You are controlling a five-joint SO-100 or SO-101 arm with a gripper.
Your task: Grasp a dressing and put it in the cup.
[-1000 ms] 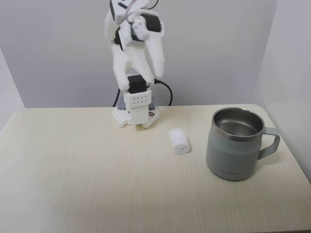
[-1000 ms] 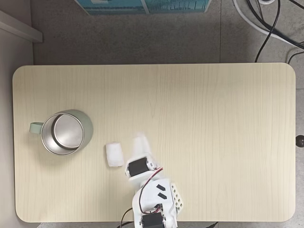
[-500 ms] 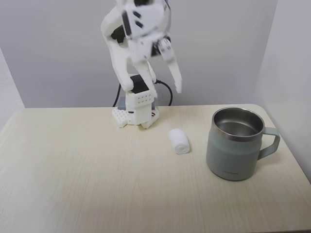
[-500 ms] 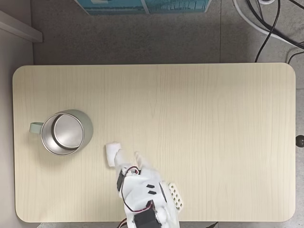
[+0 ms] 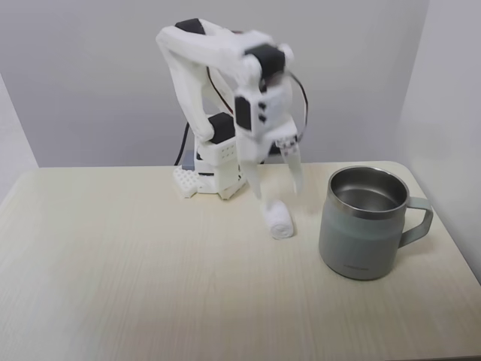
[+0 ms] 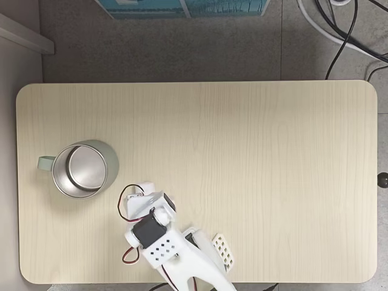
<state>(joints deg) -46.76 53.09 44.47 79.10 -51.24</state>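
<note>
white and soft-looking, the small cylindrical roll of gauze dressing (image 5: 278,218) lies on its side on the pale wood-grain desk (image 5: 113,271), just left of the large grey-green mug with a shiny steel interior (image 5: 364,224) in the front fixed view, near it but apart. the white plastic end effector (image 5: 274,191) hangs directly above the roll, released, its two fingers spread wider than the roll and holding nothing; whether a fingertip already brushes the gauze i cannot tell. to grasp well, it should probably descend so the fingers straddle the roll across its short width, then clench gently near the desk surface.
</note>
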